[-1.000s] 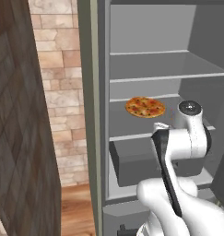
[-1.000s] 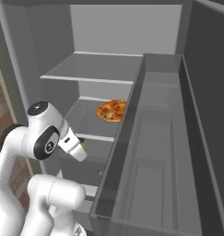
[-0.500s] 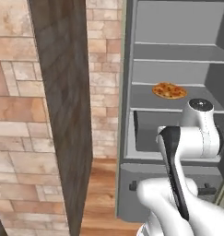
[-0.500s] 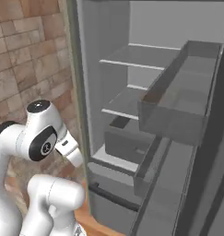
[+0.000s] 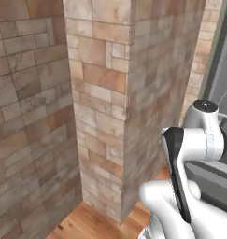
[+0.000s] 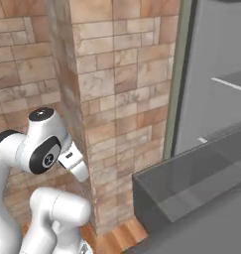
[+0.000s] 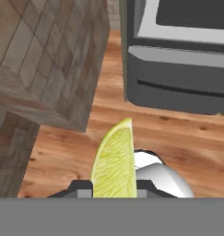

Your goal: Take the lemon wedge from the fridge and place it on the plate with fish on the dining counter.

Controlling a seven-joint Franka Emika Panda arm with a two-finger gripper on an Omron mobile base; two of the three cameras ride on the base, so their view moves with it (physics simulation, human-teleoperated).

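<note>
Hand view: lemon wedge stands upright between the dark finger tips of the claw, clamped narrow on it. Wedge is pale yellow-green, curved rind edge on the left, straight cut edge on the right, pulp face finely ribbed, coming to a point at the top. It hangs over a wooden plank floor, warm orange-brown, glossy, long grain streaks.

Past the wedge, upper right of the hand view: the fridge, matte grey, boxy, with a dark horizontal seam across the lower front and a paler ledge above it. Well apart from the wedge.

Upper left of the hand view: a stone-brick pillar, blocky, rectangular tiles in tan, brown and grey, rough mottled faces, thin mortar lines.

Left base view: same brick pillar stands mid-frame with a sharp vertical corner, a matching brick wall behind it on the left. White arm, smooth glossy shell with dark joint band, rises lower right. Grey fridge edge at far right. Wood floor at the bottom.

Right base view: arm lower left, round white joint with dark cap. Pillar centre. To the right, a flat grey fridge panel and a grey open-topped bin, straight-walled, semi-translucent looking.
</note>
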